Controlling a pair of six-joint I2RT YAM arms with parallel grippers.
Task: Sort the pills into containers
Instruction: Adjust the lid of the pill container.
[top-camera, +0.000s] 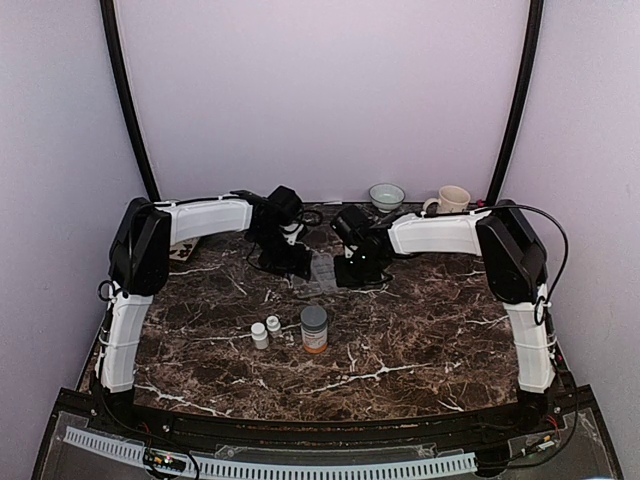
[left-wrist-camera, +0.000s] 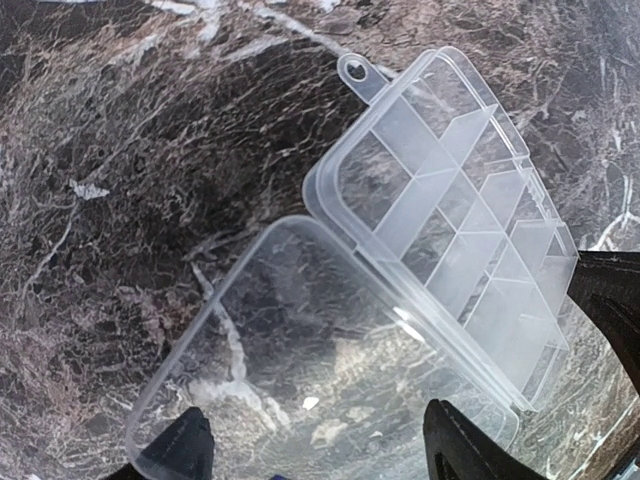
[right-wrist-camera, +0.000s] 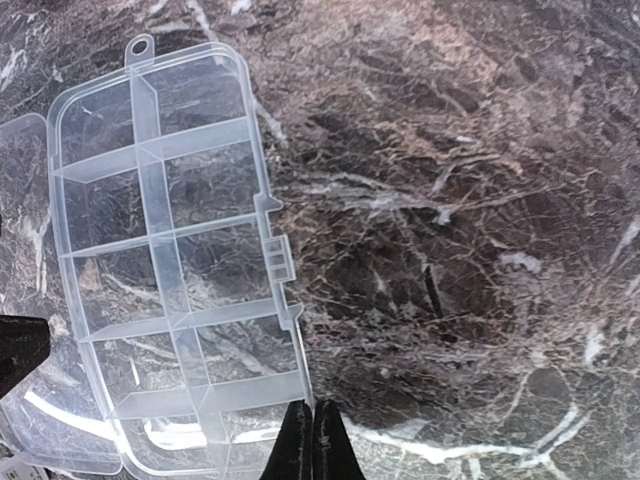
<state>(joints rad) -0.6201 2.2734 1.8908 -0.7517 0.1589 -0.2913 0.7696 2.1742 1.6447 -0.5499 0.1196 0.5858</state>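
The left arm (top-camera: 128, 330) and right arm (top-camera: 532, 340) wear white shells between bulky black joints. A thin black cable (top-camera: 565, 245) loops past the right elbow. Their fingers (left-wrist-camera: 458, 442) are matte black wedges.

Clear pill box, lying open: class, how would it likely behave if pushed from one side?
The pill box looks thin, empty plastic, so probably light and apt to slide on the smooth marble table. Its flat-open lid hangs off one edge, so it would likely pivot rather than travel straight.

pill box (left-wrist-camera: 455, 215) open, lid (left-wrist-camera: 320, 360) flat, claw (left-wrist-camera: 320, 450) apart
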